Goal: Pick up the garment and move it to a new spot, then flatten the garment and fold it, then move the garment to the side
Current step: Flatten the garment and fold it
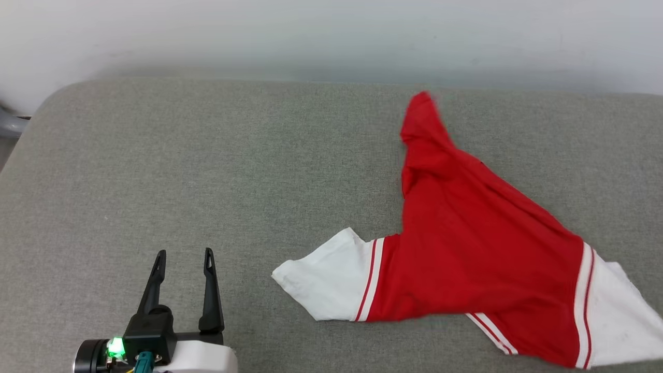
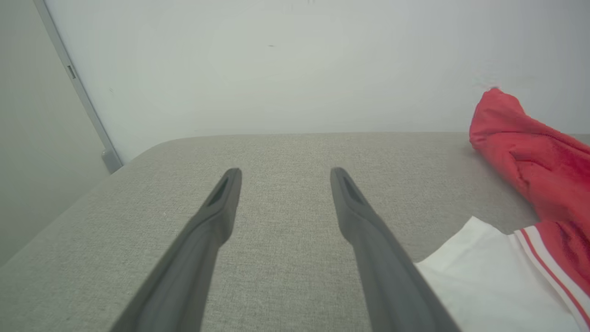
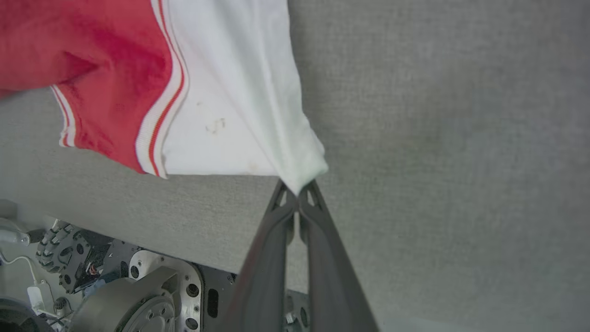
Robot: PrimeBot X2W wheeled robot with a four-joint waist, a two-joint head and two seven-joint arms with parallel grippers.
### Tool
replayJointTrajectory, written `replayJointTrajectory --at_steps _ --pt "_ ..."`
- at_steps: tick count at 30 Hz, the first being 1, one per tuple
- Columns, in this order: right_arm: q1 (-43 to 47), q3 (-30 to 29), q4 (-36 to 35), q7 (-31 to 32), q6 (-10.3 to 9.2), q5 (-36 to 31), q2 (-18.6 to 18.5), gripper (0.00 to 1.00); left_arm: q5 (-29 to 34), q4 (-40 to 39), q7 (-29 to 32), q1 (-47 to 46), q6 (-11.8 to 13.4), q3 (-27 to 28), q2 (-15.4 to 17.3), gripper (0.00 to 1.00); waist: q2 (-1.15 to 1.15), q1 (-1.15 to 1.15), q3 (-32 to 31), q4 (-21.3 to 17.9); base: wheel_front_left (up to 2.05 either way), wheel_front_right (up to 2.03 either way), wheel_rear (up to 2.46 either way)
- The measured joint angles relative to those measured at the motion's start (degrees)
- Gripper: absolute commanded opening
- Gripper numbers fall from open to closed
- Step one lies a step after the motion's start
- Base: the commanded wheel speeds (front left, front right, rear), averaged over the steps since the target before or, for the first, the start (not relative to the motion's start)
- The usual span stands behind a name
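- Garment (image 1: pixel 466 248): a red jersey T-shirt with white sleeves and red-and-white striped trim. It lies crumpled on the right half of the tabletop (image 1: pixel 207 155), with one red tip pointing to the far edge and the sleeves toward the near edge. No print shows.
- Right gripper (image 3: pixel 298 193): jaws pressed together, pinching the corner of one white sleeve (image 3: pixel 239 92). The cloth runs taut from the pinch.
- Left gripper (image 1: pixel 185 254): jaws spread and holding nothing, near the near-left corner and well apart from the other sleeve (image 1: pixel 326 282).
- Step, as I judge it: flattening, tugging one sleeve out to spread the garment. Flattening and folding are not yet done.
- Next move calls for opening the right gripper to let go of the sleeve.
- Surroundings: a pale wall (image 1: pixel 311 36) behind the far edge and the robot's base (image 3: pixel 138 286) below the near edge. Nothing lies in the garment's way on the grey surface.
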Motion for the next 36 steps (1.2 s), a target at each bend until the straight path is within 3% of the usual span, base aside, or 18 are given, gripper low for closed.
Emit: replayJointTrajectory --at_steps 10,11,12,21,24,27,31,36 --pt "4.46 -0.46 12.92 -2.81 0.01 1.64 7.54 0.01 0.52 1.03 0.0 -0.82 -0.66 0.07 0.01 1.0 0.0 0.0 0.64 1.19 0.0 0.0 0.0" --pt "4.39 -0.73 13.19 -3.61 0.01 1.3 8.05 0.39 0.54 1.11 0.0 -0.81 -0.66 0.12 0.03 1.0 0.0 0.0 0.46 1.22 0.0 0.0 0.0" --pt "4.25 -0.91 13.32 -4.69 0.01 0.54 8.48 1.0 0.54 1.19 0.0 -0.73 -0.66 0.24 0.04 1.0 0.0 0.0 0.23 1.23 0.0 0.0 0.0" --pt "-0.1 -7.84 10.67 -22.13 0.01 -13.12 9.03 1.0 0.58 1.25 0.0 -0.14 -1.25 1.09 0.91 1.0 0.0 0.0 -2.18 0.33 0.0 0.0 0.0" --pt "-1.09 -12.52 10.5 -28.13 0.01 -19.39 11.8 1.0 0.82 0.99 0.0 -0.18 -1.83 1.14 1.41 1.0 0.0 0.0 -2.92 -0.07 0.0 0.0 0.0" --pt "-1.56 -18.57 9.65 -30.52 0.01 -27.83 16.83 1.0 0.89 0.71 0.0 -0.39 -2.68 1.09 2.16 1.0 0.0 0.0 -3.55 -0.37 0.0 0.0 0.0" --pt "0.03 -29.0 5.43 -31.23 0.01 -40.22 26.53 1.0 0.44 0.36 0.0 -1.69 -4.53 0.83 3.23 1.0 0.0 0.01 -4.17 -0.58 0.0 0.0 0.0" --pt "6.71 -38.71 -3.83 -30.72 0.01 -53.28 38.76 1.0 -1.29 2.19 0.13 -5.68 -10.61 -0.68 6.75 1.0 0.0 0.0 -4.85 -0.36 0.0 0.0 0.0"
